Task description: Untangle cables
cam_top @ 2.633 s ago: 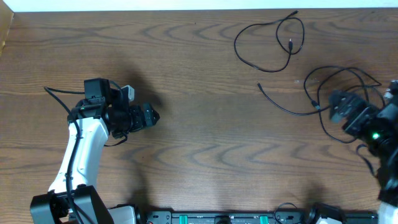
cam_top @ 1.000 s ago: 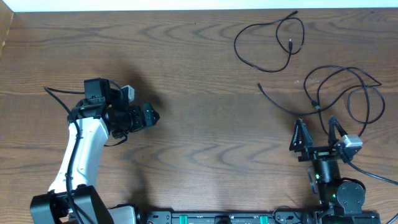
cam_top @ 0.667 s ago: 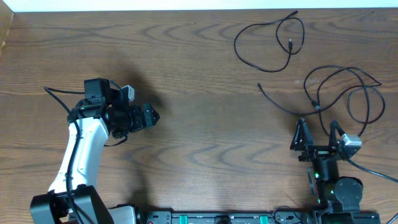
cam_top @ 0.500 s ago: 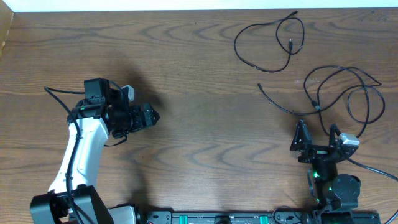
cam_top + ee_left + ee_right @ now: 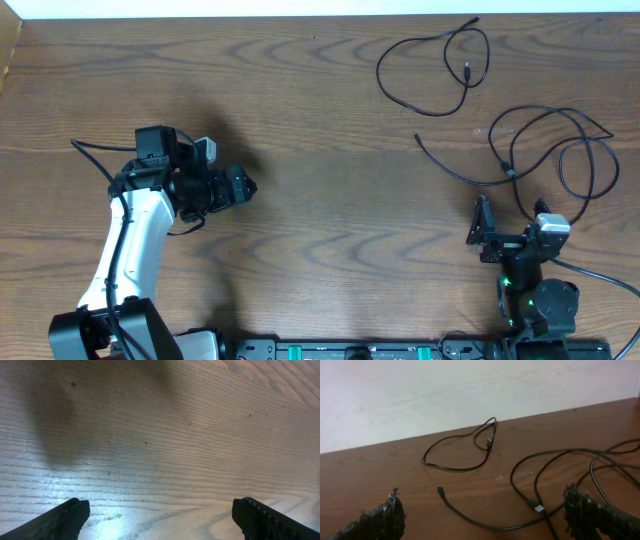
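Note:
Two black cables lie at the table's far right. One cable [image 5: 432, 72] forms a loose loop by itself near the back edge, and it shows again as the loop cable [image 5: 465, 452]. The other cable [image 5: 545, 150] lies in overlapping coils with a long tail running left. In the right wrist view this coiled cable [image 5: 485, 521] crosses itself beside a blue plug [image 5: 540, 508]. My right gripper [image 5: 512, 222] [image 5: 482, 500] stands open just in front of the coils, holding nothing. My left gripper [image 5: 236, 185] [image 5: 160, 507] is open over bare wood far to the left.
The wooden table [image 5: 330, 150] ends at a white wall [image 5: 470, 390] behind the cables. The arm bases and a black rail [image 5: 350, 350] sit along the front edge. A thick black wire [image 5: 95, 150] trails from the left arm.
My right arm has drawn back from over the coiled cable to a spot in front of its base, then tipped slightly. The cables lie as before. The left arm has not moved.

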{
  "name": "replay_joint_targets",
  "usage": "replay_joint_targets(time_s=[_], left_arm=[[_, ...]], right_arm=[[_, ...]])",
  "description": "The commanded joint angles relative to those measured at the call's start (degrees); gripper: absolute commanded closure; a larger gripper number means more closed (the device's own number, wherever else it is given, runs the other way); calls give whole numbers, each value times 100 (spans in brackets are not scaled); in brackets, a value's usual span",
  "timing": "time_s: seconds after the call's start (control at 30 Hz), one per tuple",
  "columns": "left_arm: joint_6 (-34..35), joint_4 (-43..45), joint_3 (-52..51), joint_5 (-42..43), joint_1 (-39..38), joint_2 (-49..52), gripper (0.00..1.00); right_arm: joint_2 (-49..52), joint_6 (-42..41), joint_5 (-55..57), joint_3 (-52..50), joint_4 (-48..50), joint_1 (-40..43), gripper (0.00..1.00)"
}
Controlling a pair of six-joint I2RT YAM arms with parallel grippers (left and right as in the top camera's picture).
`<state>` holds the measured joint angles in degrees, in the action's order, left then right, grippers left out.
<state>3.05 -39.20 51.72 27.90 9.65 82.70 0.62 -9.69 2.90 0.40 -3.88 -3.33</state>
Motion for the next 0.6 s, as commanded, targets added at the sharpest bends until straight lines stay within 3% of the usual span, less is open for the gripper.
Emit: replay_joint_targets(time_s=[0.0, 0.4, 0.57], left_arm=[[24, -24, -13, -57, 31, -83, 2], [24, -24, -13, -57, 31, -83, 2], [24, -24, -13, -57, 31, -83, 2]], right_arm=[[-35, 251, -155, -15, -55, -4, 1], [-35, 313, -177, -15, -61, 83, 1], [-35, 870, -179, -15, -68, 76, 1]])
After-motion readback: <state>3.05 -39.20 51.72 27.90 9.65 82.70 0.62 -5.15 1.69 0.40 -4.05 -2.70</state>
